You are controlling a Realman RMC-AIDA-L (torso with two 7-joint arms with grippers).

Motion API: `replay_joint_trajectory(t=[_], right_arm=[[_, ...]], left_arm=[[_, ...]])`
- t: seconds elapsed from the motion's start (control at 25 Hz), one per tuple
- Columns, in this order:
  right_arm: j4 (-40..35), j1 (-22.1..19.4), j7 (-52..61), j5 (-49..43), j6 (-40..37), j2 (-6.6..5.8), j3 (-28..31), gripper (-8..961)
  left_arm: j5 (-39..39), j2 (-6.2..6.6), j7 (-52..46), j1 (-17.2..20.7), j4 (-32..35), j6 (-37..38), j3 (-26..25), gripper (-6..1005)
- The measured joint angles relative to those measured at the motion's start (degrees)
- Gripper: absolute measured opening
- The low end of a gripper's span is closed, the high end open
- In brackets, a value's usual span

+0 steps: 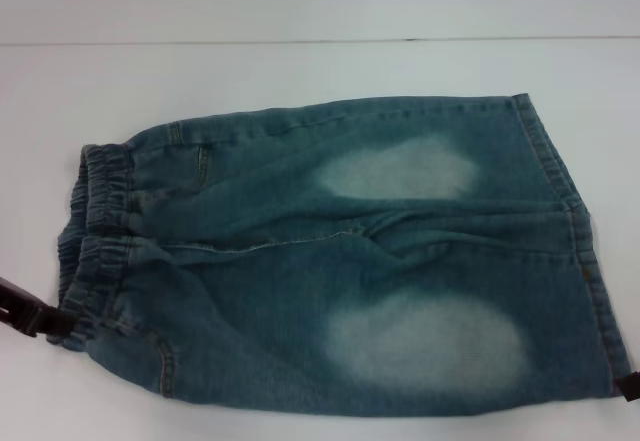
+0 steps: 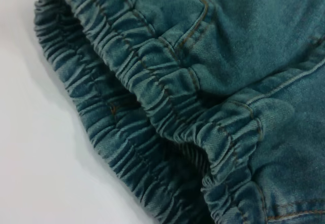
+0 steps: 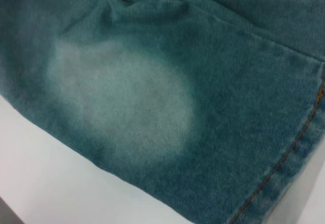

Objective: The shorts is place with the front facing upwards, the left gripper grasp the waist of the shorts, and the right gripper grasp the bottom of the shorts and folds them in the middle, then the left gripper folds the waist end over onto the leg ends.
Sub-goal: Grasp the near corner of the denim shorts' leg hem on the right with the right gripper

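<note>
- Denim shorts [image 1: 340, 261] lie spread flat, front side up, on a white table [image 1: 300, 66], filling most of the head view.
- Elastic waistband [image 1: 95, 231] sits at the 9 o'clock side of the head view; the leg hems [image 1: 580, 241] sit at the 3 o'clock side.
- Two pale faded patches mark the legs, one toward 1 o'clock [image 1: 400, 169] and one toward 5 o'clock [image 1: 430, 343].
- Left gripper [image 1: 35, 316] shows only as a dark piece at about 8 o'clock, touching the near corner of the waistband. Whether its fingers are open or clamped on the cloth cannot be told.
- Left wrist view shows the gathered waistband [image 2: 167, 97] close up, its opening gaping slightly, with bare table beside it; no fingers appear.
- Right gripper [image 1: 628, 386] is a small dark tip at about 4 o'clock, right at the near hem corner. Its grip cannot be told either.
- Right wrist view shows a faded patch [image 3: 122, 107] and the stitched hem [image 3: 294, 148] of the near leg; no fingers appear.
- Progress, as a judgement: the shorts are laid out correctly and both grippers are in place at the near edge, waist and hem.
- No fold is visible yet: both legs lie side by side, single layer across.
- What is left: folding the near leg over the far one along the middle, then bringing the waist end over onto the leg ends.
</note>
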Motion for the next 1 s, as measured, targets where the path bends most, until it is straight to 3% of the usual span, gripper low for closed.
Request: replay_joint_trajectory(t=[0.2, 0.88, 1.0], right_arm=[[2.82, 0.69, -0.12, -0.04, 1.67, 0.03, -0.33, 730], [7.59, 2.68, -1.59, 0.02, 5.76, 0.02, -1.96, 559], [8.99, 2.98, -1.45, 0.00, 6.93, -0.25, -2.82, 317]], left_arm=[[-0.01, -0.09, -0.03, 0.02, 0.00, -0.22, 0.92, 62], [-0.01, -0.21, -0.48, -0.17, 0.00, 0.24, 1.47, 63], [-0.01, -0.29, -0.56, -0.20, 0.00, 0.27, 1.46, 62]])
